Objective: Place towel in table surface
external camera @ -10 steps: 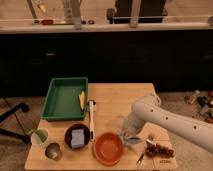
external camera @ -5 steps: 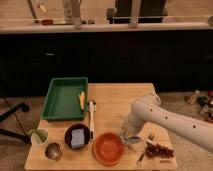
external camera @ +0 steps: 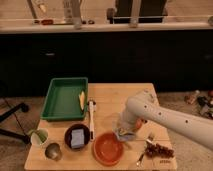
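Camera view has the towel (external camera: 125, 133) as a small pale blue-grey bundle held up over the wood, a bit right of centre, just beside the orange bowl (external camera: 107, 148). The gripper (external camera: 126, 129) is right on top of it at the end of the white arm (external camera: 167, 117). It's pinching the towel, it's all one blob there. Vs a sec ago the arm moved a bit to the left and the towel went with it, so imo it's still moving the towel into place before the release. Task looks nearly done but I wouldn't call it until the arm lifts off. Rest of the bench: green tray (external camera: 55, 102) at the back-left with a yellow thing (external camera: 81, 98) inside along its right wall, a white-handled tool (external camera: 91, 115) just right of the tray, dark bowl w/ a blue sponge (external camera: 76, 137) front-left, a metal cup (external camera: 53, 151) and a white cup with a green thing in it by the front-left corner, and a fork (external camera: 144, 151) plus grapes (external camera: 157, 149) at the front-right. No brands, labels or readable writing anywhere afaict.
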`<state>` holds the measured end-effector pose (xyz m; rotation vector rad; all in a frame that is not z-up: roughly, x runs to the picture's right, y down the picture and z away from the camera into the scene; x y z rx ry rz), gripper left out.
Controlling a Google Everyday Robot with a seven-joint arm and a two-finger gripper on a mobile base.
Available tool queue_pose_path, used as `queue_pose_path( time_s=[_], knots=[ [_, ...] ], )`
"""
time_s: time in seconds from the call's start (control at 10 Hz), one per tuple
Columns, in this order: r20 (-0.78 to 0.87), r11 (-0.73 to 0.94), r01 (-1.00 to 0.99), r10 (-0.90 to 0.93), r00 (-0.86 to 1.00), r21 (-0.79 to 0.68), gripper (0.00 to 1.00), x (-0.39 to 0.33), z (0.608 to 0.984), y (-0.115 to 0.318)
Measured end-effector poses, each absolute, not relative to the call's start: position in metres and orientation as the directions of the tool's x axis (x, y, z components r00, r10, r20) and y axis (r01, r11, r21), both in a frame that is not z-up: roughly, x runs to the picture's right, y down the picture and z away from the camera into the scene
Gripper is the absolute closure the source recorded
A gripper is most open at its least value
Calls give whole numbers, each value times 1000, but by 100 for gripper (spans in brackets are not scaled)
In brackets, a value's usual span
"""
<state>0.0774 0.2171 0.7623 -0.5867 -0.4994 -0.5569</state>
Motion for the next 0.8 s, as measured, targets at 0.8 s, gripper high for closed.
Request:
queue_pose_path(
  time_s=[0.8],
  knots=[
    [556,730,573,-319,768,-372,100,72,791,183]
  ],
)
